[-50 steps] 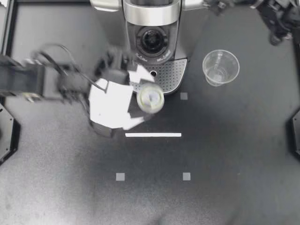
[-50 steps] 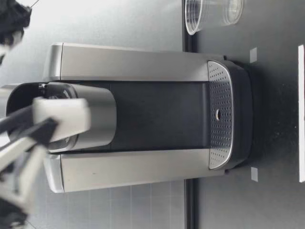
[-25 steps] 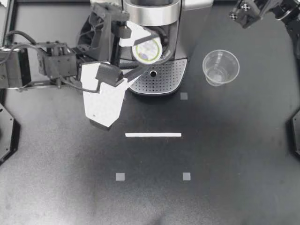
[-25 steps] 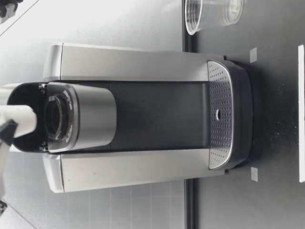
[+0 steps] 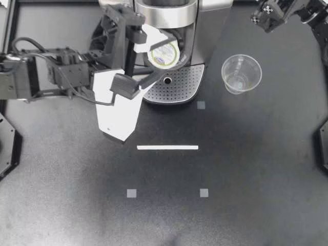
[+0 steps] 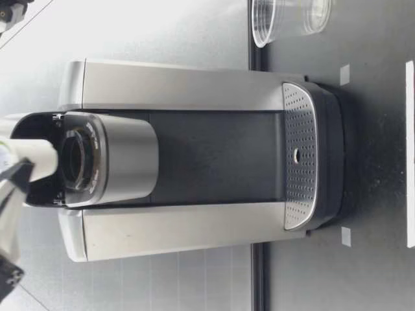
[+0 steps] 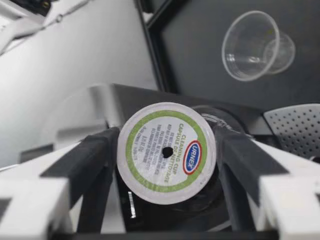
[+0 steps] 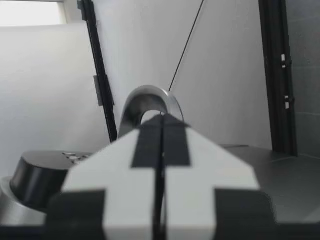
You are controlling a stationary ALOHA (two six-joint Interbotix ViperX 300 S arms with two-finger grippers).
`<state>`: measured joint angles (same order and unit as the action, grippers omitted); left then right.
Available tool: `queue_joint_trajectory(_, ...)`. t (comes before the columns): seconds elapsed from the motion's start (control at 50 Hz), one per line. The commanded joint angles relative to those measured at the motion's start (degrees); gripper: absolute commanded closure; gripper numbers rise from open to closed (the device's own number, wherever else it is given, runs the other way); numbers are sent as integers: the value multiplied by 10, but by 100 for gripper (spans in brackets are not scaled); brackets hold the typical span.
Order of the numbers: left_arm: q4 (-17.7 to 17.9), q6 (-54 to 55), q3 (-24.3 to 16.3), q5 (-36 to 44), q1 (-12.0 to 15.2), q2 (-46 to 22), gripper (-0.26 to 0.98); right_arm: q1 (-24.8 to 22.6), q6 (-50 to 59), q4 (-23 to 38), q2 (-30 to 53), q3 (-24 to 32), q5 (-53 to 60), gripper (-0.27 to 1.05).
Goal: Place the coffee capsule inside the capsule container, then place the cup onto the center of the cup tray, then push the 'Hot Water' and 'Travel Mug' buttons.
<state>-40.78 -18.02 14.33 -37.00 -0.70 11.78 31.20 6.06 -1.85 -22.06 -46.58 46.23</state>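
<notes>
My left gripper (image 5: pixel 158 55) is shut on the coffee capsule (image 5: pixel 164 53), a white cup with a green-ringed foil lid. It holds the capsule just above the open capsule container (image 5: pixel 180 43) of the silver coffee machine (image 5: pixel 166 14). In the left wrist view the capsule (image 7: pixel 166 146) sits lid-up between both dark fingers (image 7: pixel 85 157), over the dark container opening. In the low view the capsule (image 6: pixel 35 160) hangs right above the container (image 6: pixel 79 159). The clear plastic cup (image 5: pixel 241 73) stands upright beside the perforated cup tray (image 5: pixel 177 86). My right gripper (image 5: pixel 262 16) is shut and empty, high at the back right.
A white tape line (image 5: pixel 167 147) and small grey square markers (image 5: pixel 131 193) lie on the black table in front of the machine. In the right wrist view the machine's silver handle (image 8: pixel 147 102) rises ahead of the shut fingers.
My left gripper has carried the capsule from in front of the cup tray up and back to the open container, then edged slightly closer over it. The right arm shifted a little.
</notes>
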Motion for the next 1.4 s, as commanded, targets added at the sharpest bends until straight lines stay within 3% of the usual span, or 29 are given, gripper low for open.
queue_joint_trajectory(0.0,-5,6,-5,2,1,3,24,4,1,0,-11,5,8,72)
queue_joint_trajectory(0.26,-21,25,8,4,13,0,24,4,1,0,-11,5,11,72)
queue_joint_trajectory(0.58,-78,77,16,5,15,-4,23,4,1,0,-11,5,12,72)
queue_joint_trajectory(0.9,-80,90,18,21,15,-5,20,4,2,0,-11,5,11,72)
queue_joint_trajectory(1.14,-81,99,22,21,15,-6,-1,4,2,0,-11,5,11,72)
queue_joint_trajectory(1.38,-86,102,23,19,15,-4,-1,4,3,1,-11,5,11,72)
